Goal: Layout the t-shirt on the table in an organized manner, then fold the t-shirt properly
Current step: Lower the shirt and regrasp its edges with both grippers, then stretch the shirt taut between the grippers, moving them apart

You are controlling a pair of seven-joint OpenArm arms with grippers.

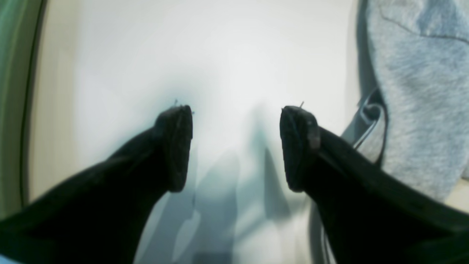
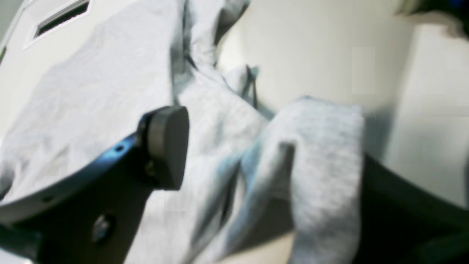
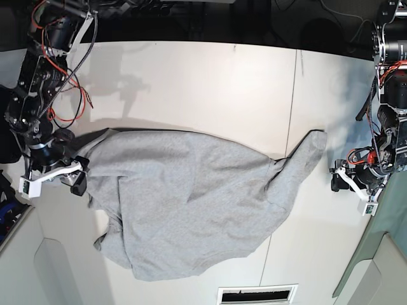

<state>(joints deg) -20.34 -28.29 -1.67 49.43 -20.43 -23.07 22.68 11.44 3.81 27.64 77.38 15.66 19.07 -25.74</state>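
Shirt (image 3: 191, 203) rumpled mid-frame, unspread; left gripper (image 1: 236, 146) apart over bare table (image 1: 183, 55); right gripper (image 2: 234, 146) apart, cloth draped over one finger

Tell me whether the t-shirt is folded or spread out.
Neither spread out nor folded: the t-shirt lies rumpled on the table in overlapping layers, one corner trailing off to the side.

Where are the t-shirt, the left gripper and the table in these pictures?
t-shirt (image 3: 191, 197): base view, middle of the grey body.
left gripper (image 1: 236, 146): left wrist view, gap between the open fingertips.
table (image 3: 191, 89): base view, bare white top.
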